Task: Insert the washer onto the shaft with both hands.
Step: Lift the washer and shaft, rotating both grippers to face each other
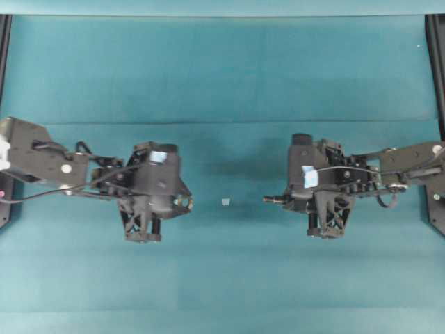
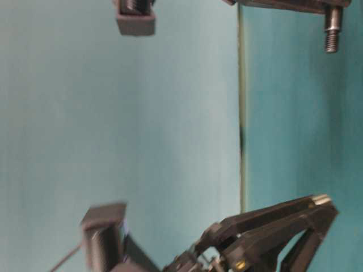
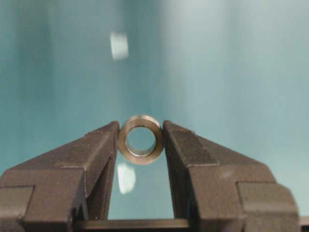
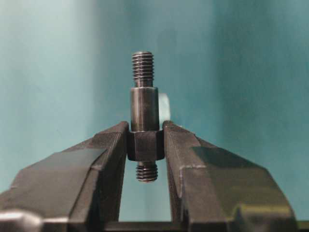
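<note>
L gripper [image 3: 141, 140] clamps washer [image 3: 141, 139], hole facing out, mid-left overhead | R gripper [image 4: 145, 145] clenches shaft [image 4: 144, 116], threaded tip toward centre | we line hole w/ tip, close slow | gap looks clear, only a tape scrap [image 1: 226, 202] between, probably on table.

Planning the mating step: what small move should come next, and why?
Probably bring the two hands toward each other along one line. The left hand pinches the washer and the right hand pinches the shaft, but a wide gap separates them overhead.
</note>
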### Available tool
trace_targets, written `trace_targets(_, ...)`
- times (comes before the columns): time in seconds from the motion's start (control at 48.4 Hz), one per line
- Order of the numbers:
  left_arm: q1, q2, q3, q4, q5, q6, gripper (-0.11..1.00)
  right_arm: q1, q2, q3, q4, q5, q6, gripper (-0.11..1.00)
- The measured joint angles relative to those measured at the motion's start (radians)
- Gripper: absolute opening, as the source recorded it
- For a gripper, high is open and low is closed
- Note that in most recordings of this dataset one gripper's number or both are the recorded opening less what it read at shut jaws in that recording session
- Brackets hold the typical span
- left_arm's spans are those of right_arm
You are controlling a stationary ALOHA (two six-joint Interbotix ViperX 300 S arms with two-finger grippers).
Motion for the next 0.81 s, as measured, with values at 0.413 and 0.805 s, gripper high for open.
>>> trace_targets(0.413,-0.005,-0.020,0.029,-0.002,-0.143,-0.028,0.37,0.029,-0.051,0.083,0.000,-0.167,0.067,0.00)
trace_targets(0.805,-0.005,-0.018,0.032,-0.002,-0.222,-0.055,0.37,0.049,-0.052,0.086,0.002,-0.206,0.067,0.00)
